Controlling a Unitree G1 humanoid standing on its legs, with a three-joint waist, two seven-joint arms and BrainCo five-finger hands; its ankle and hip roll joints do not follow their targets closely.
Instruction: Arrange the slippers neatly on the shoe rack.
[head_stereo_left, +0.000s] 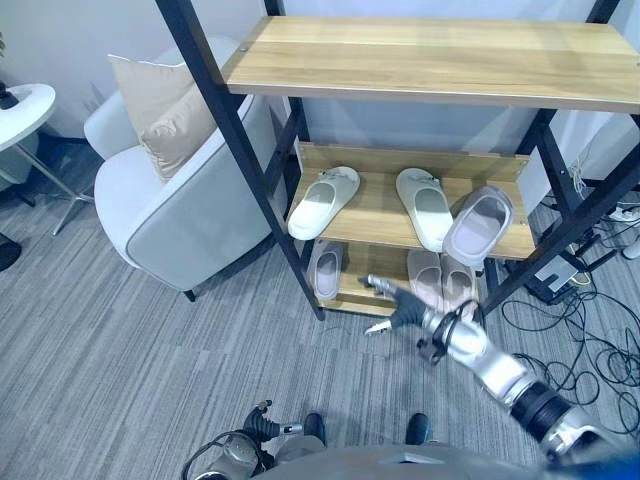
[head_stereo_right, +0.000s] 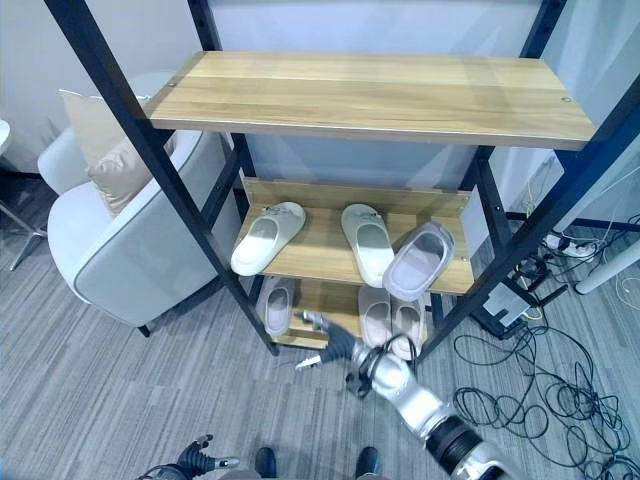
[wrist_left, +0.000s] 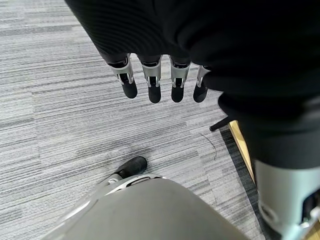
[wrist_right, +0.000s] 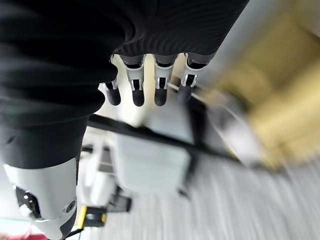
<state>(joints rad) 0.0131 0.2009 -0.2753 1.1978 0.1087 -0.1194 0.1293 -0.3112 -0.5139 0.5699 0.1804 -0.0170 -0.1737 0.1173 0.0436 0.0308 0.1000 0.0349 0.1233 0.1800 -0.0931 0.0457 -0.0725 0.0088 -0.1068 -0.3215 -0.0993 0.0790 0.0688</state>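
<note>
The shoe rack (head_stereo_left: 262, 170) has a black frame and wooden shelves. On its middle shelf lie two white slippers (head_stereo_left: 322, 200) (head_stereo_left: 425, 205), and a grey slipper (head_stereo_left: 478, 225) leans tilted over the shelf's right front edge. The bottom shelf holds a grey slipper (head_stereo_left: 326, 268) on the left and a pale pink pair (head_stereo_left: 440, 278) on the right. My right hand (head_stereo_left: 400, 305) is open, fingers (wrist_right: 145, 87) straight, low in front of the bottom shelf between the grey slipper and the pink pair, holding nothing. My left hand (head_stereo_left: 255, 425) hangs open over the carpet, fingers (wrist_left: 152, 85) straight.
A white armchair (head_stereo_left: 170, 215) with a beige pillow (head_stereo_left: 165, 110) stands just left of the rack. A small white round table (head_stereo_left: 22, 108) is at the far left. Loose cables (head_stereo_left: 590, 350) lie on the carpet right of the rack. The top shelf (head_stereo_left: 430, 60) is bare.
</note>
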